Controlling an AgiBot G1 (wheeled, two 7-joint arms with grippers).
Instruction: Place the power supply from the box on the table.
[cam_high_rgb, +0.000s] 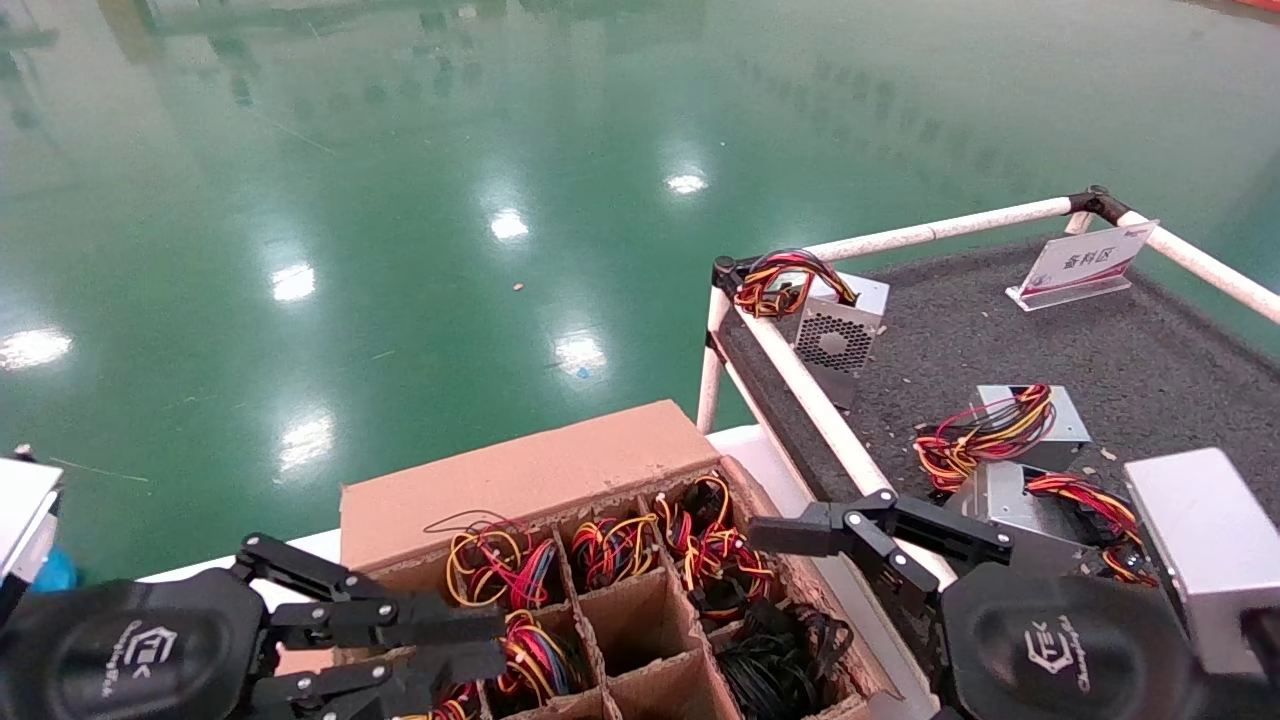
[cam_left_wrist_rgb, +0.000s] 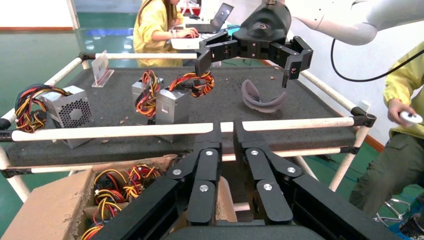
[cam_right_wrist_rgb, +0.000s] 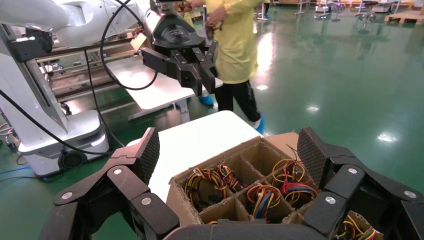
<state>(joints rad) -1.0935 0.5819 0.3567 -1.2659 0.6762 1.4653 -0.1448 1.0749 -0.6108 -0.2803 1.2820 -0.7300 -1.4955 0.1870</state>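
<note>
The box (cam_high_rgb: 560, 560) stands low between the two arms, just beside the white rail of the surface (cam_high_rgb: 1000, 330). Its cells hold bundles of coloured wires; the metal bodies of the units are hidden under the wires, so I cannot tell how their long axis lies.

The right gripper (cam_high_rgb: 880, 530) hangs above the rail at the box's right edge, with its fingers spread wide and holding nothing. In the right wrist view the open cells lie directly between these fingers and below them.

The left gripper (cam_high_rgb: 470, 640) is at the box's left edge, over the near cells, with its fingers closed together and also empty.

Several power supplies already lie on the surface, one near the far rail corner (cam_high_rgb: 835, 320).

In my judgement the right arm is the better placed: the wire bundle in the right cell (cam_high_rgb: 715, 555) is down and slightly to its left, so the next move is a short descent.
</note>
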